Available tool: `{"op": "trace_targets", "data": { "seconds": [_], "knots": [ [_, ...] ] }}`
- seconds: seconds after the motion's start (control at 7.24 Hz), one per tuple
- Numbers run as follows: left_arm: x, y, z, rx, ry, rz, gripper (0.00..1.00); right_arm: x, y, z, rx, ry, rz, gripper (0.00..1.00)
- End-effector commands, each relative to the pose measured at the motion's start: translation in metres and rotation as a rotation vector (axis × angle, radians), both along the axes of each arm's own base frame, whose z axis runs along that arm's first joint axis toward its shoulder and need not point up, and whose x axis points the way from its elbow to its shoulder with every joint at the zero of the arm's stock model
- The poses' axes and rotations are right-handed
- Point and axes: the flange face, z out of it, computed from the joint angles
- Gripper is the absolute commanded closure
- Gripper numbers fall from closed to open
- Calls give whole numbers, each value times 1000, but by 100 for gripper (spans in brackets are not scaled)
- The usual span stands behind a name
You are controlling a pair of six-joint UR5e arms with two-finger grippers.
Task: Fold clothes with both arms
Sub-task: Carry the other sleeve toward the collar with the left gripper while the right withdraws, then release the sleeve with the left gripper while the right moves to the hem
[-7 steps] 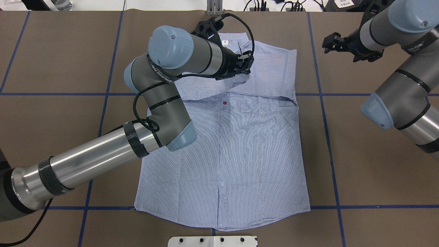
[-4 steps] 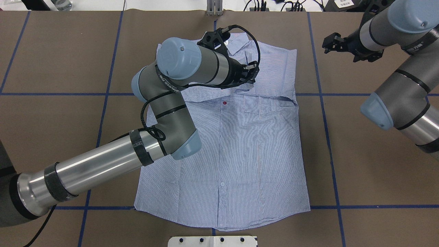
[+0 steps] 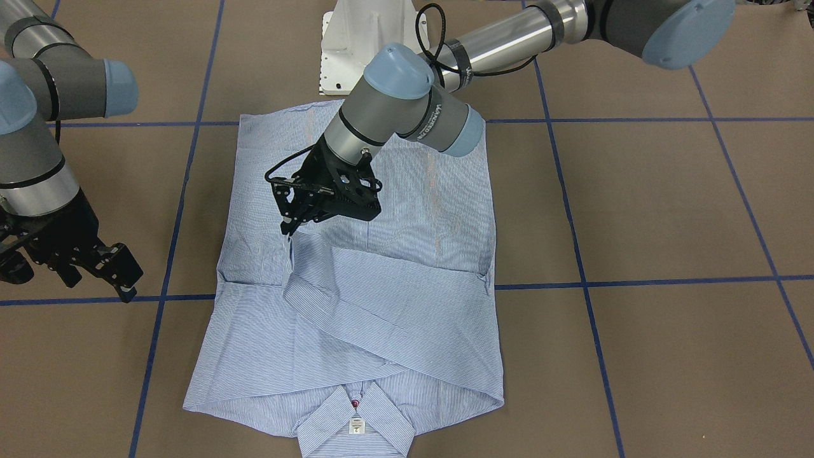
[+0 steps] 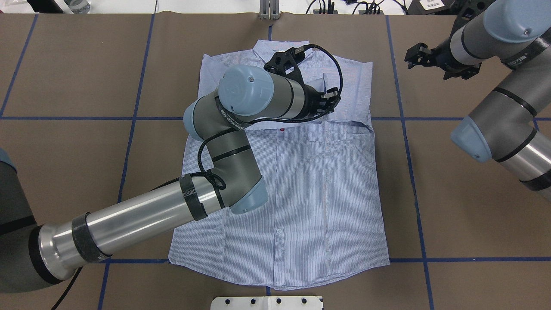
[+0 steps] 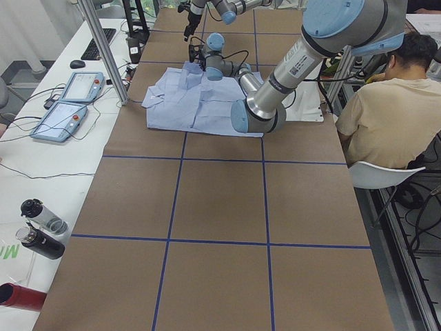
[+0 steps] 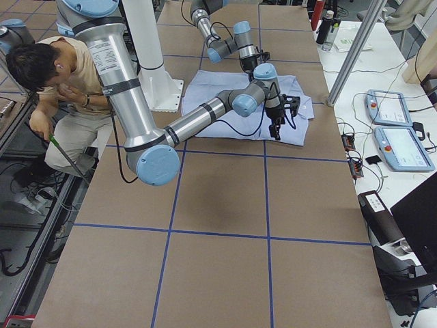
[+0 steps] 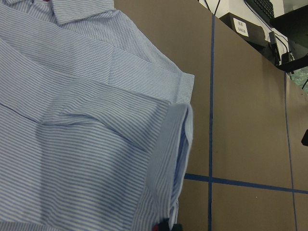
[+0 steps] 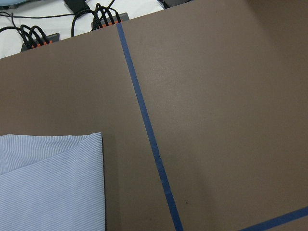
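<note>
The light blue striped shirt [image 4: 310, 193] lies flat, front up, collar [image 3: 356, 413] at the table's far side. One sleeve [image 3: 369, 305] is folded across the chest. My left gripper [image 3: 290, 228] [image 4: 332, 100] hovers over the upper chest, shut on the cuff [image 7: 175, 144] of that sleeve, which rises to its fingertips. The right gripper [image 4: 412, 55] [image 3: 124, 280] hangs open and holding nothing over bare table, to the right of the shirt's shoulder. The right wrist view shows a shirt edge [image 8: 53, 183] and brown table.
Blue tape lines [image 4: 400, 112] grid the brown table. The white pedestal base [image 3: 356, 44] stands at the near hem. A seated person [image 5: 386, 117] is beside the robot. Control tablets [image 5: 69, 103] and bottles [image 5: 41, 227] lie beyond the table's far edge.
My left arm has carried the sleeve cuff rightward and slightly toward the robot across the chest. The right arm has hardly moved.
</note>
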Motion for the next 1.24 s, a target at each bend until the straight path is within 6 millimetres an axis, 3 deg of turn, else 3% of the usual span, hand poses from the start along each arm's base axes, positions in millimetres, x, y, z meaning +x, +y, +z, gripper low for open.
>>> {"op": "trace_targets", "data": {
  "seconds": [0.0,0.28,0.41,0.55,0.69,0.83,0.97,1.11],
  "knots": [
    [2,1,-8,3,6,-2,1,1,2,-4,2,-10,-3,0],
    [-15,7,-24,12,38,0,1,-1,9,-11,-12,-46,-19,0],
    [-43,20,-14,23,57,9,1,-5,24,-20,-16,-86,-59,0],
    [-77,39,11,26,61,19,1,-18,58,-21,-68,-127,-42,0],
    [-123,58,40,20,38,27,3,-45,93,-40,-148,-199,23,0],
    [-146,66,56,18,34,31,3,-85,144,-47,-226,-240,54,0],
    [-166,63,54,26,50,13,7,-120,199,-68,-261,-283,126,0],
    [-170,65,64,3,40,39,8,-126,253,-58,-327,-280,124,0]
  ]
}}
